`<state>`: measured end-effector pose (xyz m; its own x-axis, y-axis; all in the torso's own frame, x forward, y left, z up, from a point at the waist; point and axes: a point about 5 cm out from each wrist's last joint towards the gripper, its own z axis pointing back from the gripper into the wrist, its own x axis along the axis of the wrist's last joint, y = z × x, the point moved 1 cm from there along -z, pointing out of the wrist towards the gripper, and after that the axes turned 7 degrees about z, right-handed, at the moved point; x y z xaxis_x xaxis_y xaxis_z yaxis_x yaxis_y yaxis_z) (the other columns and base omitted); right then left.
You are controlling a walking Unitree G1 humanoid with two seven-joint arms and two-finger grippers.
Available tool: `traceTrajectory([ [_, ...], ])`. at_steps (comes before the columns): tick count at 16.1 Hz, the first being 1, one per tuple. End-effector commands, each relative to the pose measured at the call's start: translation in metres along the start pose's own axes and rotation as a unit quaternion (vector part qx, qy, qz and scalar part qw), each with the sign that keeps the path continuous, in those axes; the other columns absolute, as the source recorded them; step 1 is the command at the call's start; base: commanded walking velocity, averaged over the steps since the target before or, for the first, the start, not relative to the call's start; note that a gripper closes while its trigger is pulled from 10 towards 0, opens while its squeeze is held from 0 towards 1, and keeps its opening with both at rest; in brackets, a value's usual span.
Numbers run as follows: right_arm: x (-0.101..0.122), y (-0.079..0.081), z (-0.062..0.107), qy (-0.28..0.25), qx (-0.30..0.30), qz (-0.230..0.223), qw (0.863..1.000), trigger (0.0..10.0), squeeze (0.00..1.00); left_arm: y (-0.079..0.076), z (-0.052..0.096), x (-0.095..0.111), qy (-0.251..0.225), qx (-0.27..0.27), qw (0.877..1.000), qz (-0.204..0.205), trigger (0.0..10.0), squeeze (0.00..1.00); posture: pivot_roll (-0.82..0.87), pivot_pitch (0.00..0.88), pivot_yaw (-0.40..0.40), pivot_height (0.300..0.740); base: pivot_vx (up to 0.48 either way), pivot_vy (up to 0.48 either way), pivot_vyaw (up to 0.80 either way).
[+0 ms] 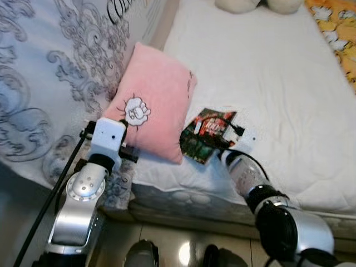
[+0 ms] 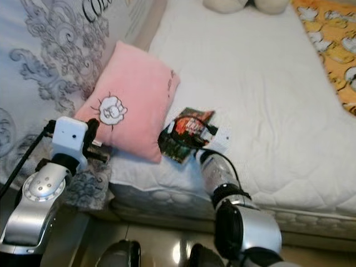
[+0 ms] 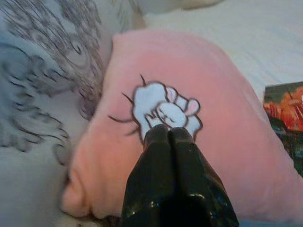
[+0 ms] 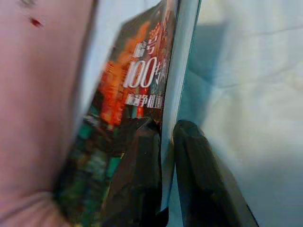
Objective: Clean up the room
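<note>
A bed (image 1: 278, 83) with a white quilted cover takes up most of the head views, and a grey-patterned duvet (image 1: 50, 67) is heaped along its left side. At the far end sit two pale plush shapes (image 1: 256, 4), and an orange printed blanket (image 1: 336, 28) runs down the right edge.

A pink pillow (image 1: 153, 100) with a white rabbit drawing (image 1: 137, 110) lies on the near part of the mattress, its left side against the duvet. Just beside its right edge, touching or nearly so, is a book (image 1: 207, 133) with a dark red and green cover (the wrist view shows "100" printed on it), lying close to the front edge of the bed.

The right gripper (image 4: 165, 137) has reached onto the mattress and has its jaws clamped on the book's edge, one black finger (image 4: 137, 170) on the cover and the other beneath it.

The left gripper (image 3: 171, 135) is at the pillow's near left corner, its jaws pressed together with nothing between them, the tips pointing at the rabbit drawing.

Below the bed, a glossy tiled floor (image 1: 183, 250) reflects light.
</note>
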<state>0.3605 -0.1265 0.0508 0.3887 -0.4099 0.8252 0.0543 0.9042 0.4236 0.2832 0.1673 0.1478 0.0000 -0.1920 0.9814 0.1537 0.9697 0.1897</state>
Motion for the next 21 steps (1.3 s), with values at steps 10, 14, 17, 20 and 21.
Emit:
traceTrajectory([
  [10, 0.038, 0.015, -0.009, 0.015, 0.006, 0.379, 0.925, 10.0, 1.0, -0.018, -0.002, 0.004, 0.02, -0.007, 0.999, 0.042, 10.0, 0.0, 0.39, 0.211, 0.003, 0.74, 0.0, 0.0, 0.0],
  [14, 0.065, 0.013, -0.01, -0.011, -0.023, 0.52, 0.854, 10.0, 1.0, -0.018, -0.004, 0.004, 0.024, 0.003, 0.998, 0.054, 10.0, 0.0, 0.4, 0.218, -0.015, 0.74, 0.0, 0.0, 0.0],
  [17, 0.073, 0.012, -0.009, -0.025, -0.029, 0.576, 0.817, 10.0, 1.0, -0.024, -0.006, 0.002, 0.026, 0.004, 0.998, 0.061, 10.0, 0.0, 0.39, 0.192, -0.03, 0.74, 0.0, 0.0, 0.0],
  [20, 0.093, 0.01, -0.007, -0.075, -0.053, 0.511, 0.855, 10.0, 1.0, -0.031, -0.022, 0.004, 0.013, -0.001, 0.999, 0.046, 10.0, 0.0, 0.35, 0.112, -0.053, 0.74, 0.0, 0.0, 0.0],
  [21, 0.099, 0.011, -0.006, -0.102, -0.044, 0.471, 0.875, 10.0, 0.0, -0.03, -0.027, 0.004, 0.011, 0.006, 0.999, 0.047, 10.0, 0.0, 0.33, 0.079, -0.06, 0.74, 0.0, 0.0, 0.0],
])
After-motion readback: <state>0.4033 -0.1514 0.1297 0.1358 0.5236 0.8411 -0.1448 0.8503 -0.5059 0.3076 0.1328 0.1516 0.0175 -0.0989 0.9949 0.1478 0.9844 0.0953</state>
